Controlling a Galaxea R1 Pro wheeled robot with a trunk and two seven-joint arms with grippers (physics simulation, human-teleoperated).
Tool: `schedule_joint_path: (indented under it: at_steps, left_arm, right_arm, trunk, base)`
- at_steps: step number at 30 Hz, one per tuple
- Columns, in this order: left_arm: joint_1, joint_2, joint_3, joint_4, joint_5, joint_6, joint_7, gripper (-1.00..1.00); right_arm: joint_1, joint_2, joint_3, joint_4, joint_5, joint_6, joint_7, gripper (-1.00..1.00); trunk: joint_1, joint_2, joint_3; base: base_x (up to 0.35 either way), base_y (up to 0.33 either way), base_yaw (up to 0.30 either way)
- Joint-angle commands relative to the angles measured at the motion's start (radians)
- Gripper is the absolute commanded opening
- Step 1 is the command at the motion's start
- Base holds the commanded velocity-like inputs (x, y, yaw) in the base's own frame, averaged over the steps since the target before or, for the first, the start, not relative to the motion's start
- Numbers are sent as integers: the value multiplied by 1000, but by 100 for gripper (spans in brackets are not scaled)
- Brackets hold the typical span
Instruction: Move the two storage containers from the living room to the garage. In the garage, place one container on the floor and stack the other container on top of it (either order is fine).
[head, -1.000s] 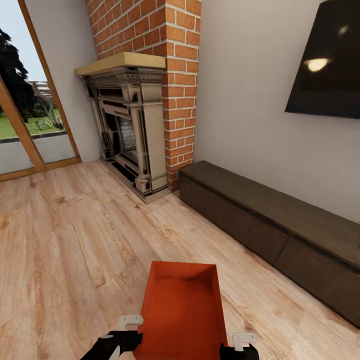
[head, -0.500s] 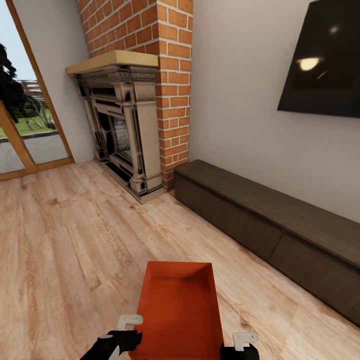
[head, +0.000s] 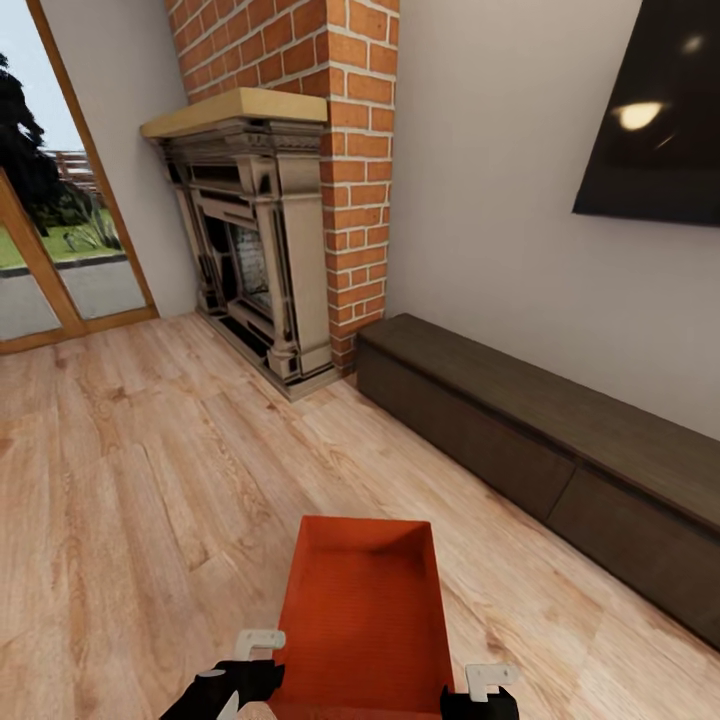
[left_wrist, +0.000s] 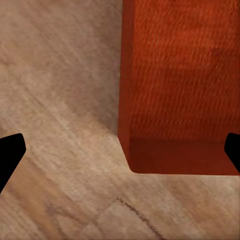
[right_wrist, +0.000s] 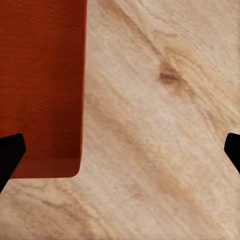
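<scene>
Bin (head: 365, 620) between my grippers, long axis pointing ahead toward brick chimney (head: 345, 160); left gripper (left_wrist: 120, 150) spread, right gripper (right_wrist: 120, 150) spread

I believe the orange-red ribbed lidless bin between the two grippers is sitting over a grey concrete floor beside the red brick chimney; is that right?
Not quite: the floor is light wood plank, not grey concrete, as the head view shows. The rest holds: the orange-red ribbed lidless bin sits between the left gripper and right gripper, in the room with the red brick chimney.
</scene>
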Motion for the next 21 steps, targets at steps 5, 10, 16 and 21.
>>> schedule_joint_path:
  at_steps: [5,10,16,21]
  left_arm:
    - [0,1,-5,-2,9,5,3,100]
    - [0,1,-5,-2,9,5,2,100]
    - [0,1,-5,-2,9,5,3,100]
    - [0,1,-4,-2,9,5,3,100]
  right_arm:
    - [-1,0,7,1,-11,-6,-5,100]
    - [-1,0,7,0,-11,-8,-5,100]
    - [-1,0,7,0,-11,-8,-5,100]
    - [-1,0,7,0,-11,-8,-5,100]
  trunk:
    - [0,0,-2]
    - [0,0,-8]
    - [0,0,-18]
    - [0,0,-26]
  base:
    - [0,0,11]
    - [0,0,1]
    - [0,0,0]
    - [0,0,0]
